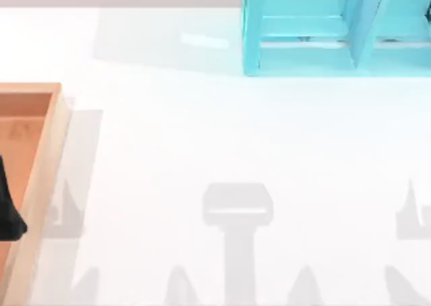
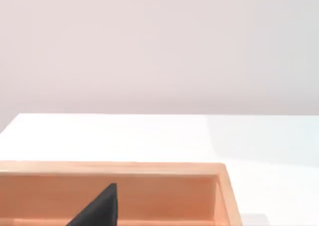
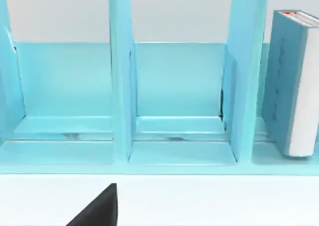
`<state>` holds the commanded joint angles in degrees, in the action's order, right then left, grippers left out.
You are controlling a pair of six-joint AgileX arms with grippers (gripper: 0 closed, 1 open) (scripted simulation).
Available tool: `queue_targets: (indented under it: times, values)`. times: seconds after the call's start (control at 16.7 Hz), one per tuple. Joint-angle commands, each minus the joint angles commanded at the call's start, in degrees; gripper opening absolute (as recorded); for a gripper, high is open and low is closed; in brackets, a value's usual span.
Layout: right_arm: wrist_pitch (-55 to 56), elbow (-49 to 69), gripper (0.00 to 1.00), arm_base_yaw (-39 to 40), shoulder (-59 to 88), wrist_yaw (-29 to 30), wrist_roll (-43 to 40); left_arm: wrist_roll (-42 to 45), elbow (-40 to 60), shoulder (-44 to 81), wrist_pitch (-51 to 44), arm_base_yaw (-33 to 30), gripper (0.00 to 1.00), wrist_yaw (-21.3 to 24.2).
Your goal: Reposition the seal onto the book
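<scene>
The seal is out of view. The book [image 3: 294,81], teal-blue with white page edges and a red mark at its top corner, stands upright in a compartment of the light-blue shelf unit [image 3: 119,86], as the right wrist view shows. A dark part of my right gripper [image 3: 99,208] sits low in that view, well short of the shelf. My left gripper [image 1: 10,211] is a black shape at the table's left edge, over the wooden tray [image 1: 47,158]; its dark tip [image 2: 102,206] shows inside the tray.
The shelf unit [image 1: 303,29] stands at the back right of the table, with upright dividers between its compartments. The wooden tray's rim [image 2: 149,167] runs along the left side. White tabletop [image 1: 236,137] lies between them, crossed by grey shadows.
</scene>
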<state>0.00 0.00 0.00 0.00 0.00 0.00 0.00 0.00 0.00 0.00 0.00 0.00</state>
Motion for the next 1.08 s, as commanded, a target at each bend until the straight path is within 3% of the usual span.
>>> queue_targets:
  times: [0.24,0.48,1.08]
  values:
    - [1.27,0.79,1.00,-0.20,1.75,-0.22,0.11,0.00,0.00,0.00,0.00,0.00,1.00,0.00]
    - [8.40,5.37,1.00,-1.30,12.56,-1.79,0.54,0.00,0.00,0.00,0.00,0.00,1.00,0.00]
    - [39.48,27.57,1.00,-9.32,69.25,-10.52,0.63,0.00,0.00,0.00,0.00,0.00,1.00,0.00]
